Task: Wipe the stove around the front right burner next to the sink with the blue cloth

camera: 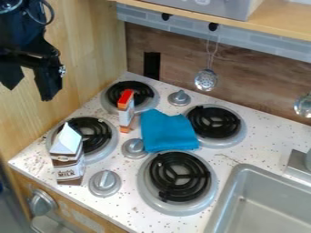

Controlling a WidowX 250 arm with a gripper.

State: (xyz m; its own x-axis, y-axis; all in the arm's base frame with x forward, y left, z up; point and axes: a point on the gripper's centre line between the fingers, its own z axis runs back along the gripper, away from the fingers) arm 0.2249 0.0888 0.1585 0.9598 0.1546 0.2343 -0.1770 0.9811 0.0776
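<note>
Evidently empty, the gripper (29,93) hangs with its pincer spread at ten o'clock; its flat base keeps the milk carton (67,157) upright at eight, while the unpropped blue cloth (167,132) slumps centrally.

Stands upright as a gable-topped milk carton (68,163), white above and brown below with a pale label, at the left side of the speckled white stovetop (128,183), overlapping the left burner (97,136) in view. Also stands upright as a slim box (126,114), orange at top and bottom with pale sides between, overlapping the top left burner (137,89) in view. Lies spread with soft folds as a plain blue cloth (167,131), amid the burners, just beside the slim box.
</note>
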